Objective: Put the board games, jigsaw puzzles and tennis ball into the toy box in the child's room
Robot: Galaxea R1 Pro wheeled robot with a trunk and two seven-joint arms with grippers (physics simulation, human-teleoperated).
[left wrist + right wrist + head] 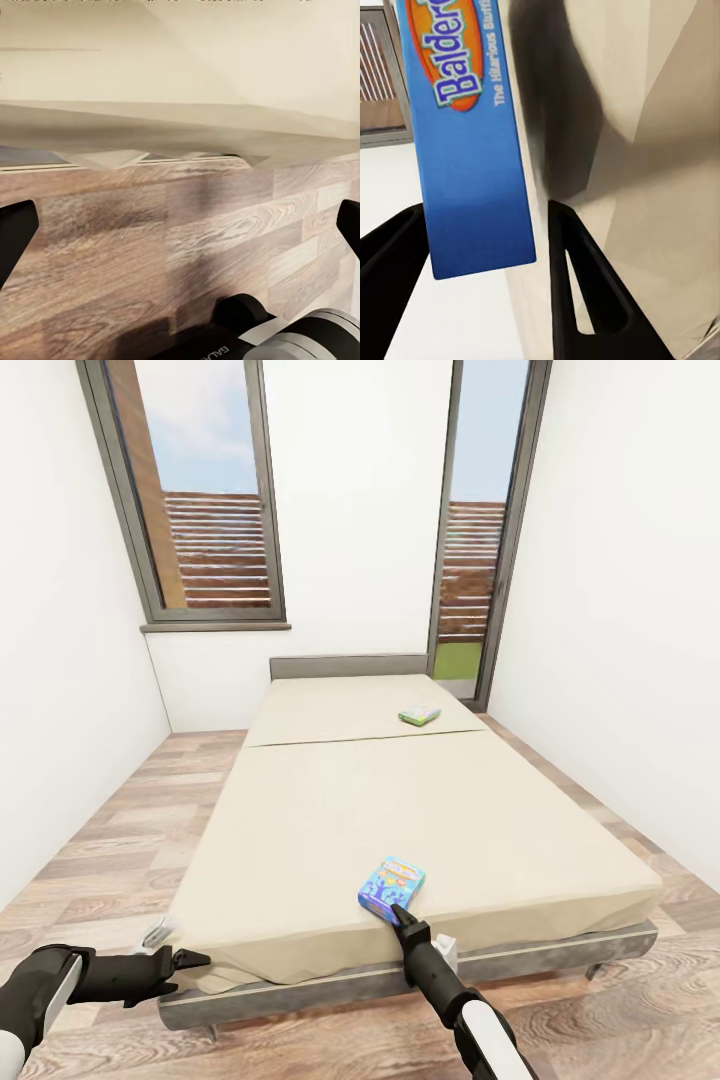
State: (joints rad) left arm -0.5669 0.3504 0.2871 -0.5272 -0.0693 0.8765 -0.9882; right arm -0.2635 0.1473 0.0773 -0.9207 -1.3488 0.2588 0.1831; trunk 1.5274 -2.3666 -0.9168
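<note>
Two board games (392, 885) (419, 715) on bare bed (300, 830).

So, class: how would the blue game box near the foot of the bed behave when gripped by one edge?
The blue Balderdash box looks flat and rigid, so probably stiff. Its glossy face may slip between the fingers. Gripped at one edge, it could tilt.

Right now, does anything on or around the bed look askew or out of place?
Slightly. The blue printed game box lies at an angle near the foot edge of the beige mattress, right gripper at its near end. A small green game box sits skewed farther up. Nothing looks damaged.
</note>
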